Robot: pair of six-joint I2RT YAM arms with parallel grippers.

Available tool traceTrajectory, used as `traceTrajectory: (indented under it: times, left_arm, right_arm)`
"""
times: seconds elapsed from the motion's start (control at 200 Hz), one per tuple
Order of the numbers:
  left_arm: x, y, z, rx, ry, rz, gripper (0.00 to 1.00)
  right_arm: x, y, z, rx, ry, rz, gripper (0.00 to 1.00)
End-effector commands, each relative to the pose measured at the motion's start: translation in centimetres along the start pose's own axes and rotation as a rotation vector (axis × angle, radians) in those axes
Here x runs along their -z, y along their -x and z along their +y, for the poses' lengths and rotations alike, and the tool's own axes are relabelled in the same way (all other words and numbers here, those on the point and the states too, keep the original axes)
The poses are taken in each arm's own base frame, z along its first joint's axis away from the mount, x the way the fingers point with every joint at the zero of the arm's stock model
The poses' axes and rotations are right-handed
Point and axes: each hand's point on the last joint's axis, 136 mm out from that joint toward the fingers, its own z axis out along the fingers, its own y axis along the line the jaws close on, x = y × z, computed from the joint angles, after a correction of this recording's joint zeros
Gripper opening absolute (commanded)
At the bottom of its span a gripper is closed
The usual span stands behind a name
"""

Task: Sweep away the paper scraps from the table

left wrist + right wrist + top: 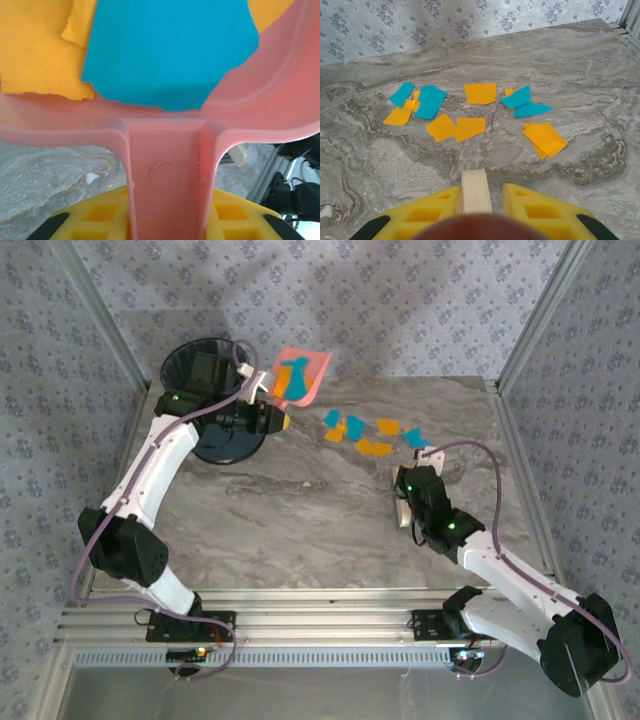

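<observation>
Your marbled table point(300, 530) has loose paper scraps point(365, 435) at one o'clock from overhead. Your left gripper point(167, 220) clamps the pink dustpan point(305, 375) by its handle at eleven o'clock; its wrist camera reveals teal and orange pieces inside. Your right gripper point(477, 200) pinches a cream handle point(475, 187).

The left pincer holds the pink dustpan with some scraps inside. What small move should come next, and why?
Probably swing the pink dustpan left over the black bin and tip it: it carries orange and teal paper scraps, and the bin stands just beside it. The left pincer grips its handle.
</observation>
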Motion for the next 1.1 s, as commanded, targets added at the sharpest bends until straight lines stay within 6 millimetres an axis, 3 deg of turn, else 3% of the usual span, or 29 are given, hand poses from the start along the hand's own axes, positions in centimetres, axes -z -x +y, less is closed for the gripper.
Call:
traceTrajectory:
  times: [0.0, 0.385, 1.094]
  left_arm:
    - [1.1, 1.7, -1.5, 0.026, -0.084, -0.029, 0.0]
    - [3.2, 5.2, 1.2, 0.192, -0.144, -0.109, 0.0]
    - [5.9, 7.8, 5.3, 0.386, -0.138, -0.243, 0.0]
  right_arm:
    - [0.1, 0.9, 0.2, -0.034, 0.007, -0.016, 0.0]
    - [0.2, 1.1, 0.3, -0.042, 0.017, -0.009, 0.0]
    - [-0.1, 0.9, 0.5, -0.037, 0.017, 0.007, 0.0]
